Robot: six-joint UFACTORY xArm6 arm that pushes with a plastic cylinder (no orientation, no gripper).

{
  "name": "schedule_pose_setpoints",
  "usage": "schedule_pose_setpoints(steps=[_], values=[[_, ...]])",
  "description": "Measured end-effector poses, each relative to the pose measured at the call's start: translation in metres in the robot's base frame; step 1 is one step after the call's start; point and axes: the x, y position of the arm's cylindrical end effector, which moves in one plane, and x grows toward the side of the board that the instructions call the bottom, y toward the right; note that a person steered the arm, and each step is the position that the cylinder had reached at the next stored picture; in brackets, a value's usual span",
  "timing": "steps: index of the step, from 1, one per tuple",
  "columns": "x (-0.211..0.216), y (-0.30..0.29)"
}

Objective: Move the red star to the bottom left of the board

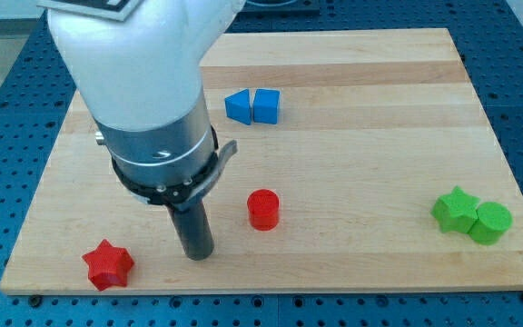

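Note:
The red star (108,264) lies near the board's bottom left corner, close to the bottom edge. My tip (198,255) rests on the board to the right of the star, with a clear gap between them. A red cylinder (263,209) stands to the upper right of the tip. The arm's white and grey body (143,91) fills the upper left of the view and hides the board behind it.
Two blue blocks (252,106) sit touching near the board's top middle. A green star (456,210) and a green cylinder (492,222) sit touching near the right edge. The wooden board (379,154) rests on a blue perforated table.

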Motion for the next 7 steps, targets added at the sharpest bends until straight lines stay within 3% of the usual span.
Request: schedule_pose_setpoints(steps=[1, 7], values=[[0.031, -0.001], [0.002, -0.096]])
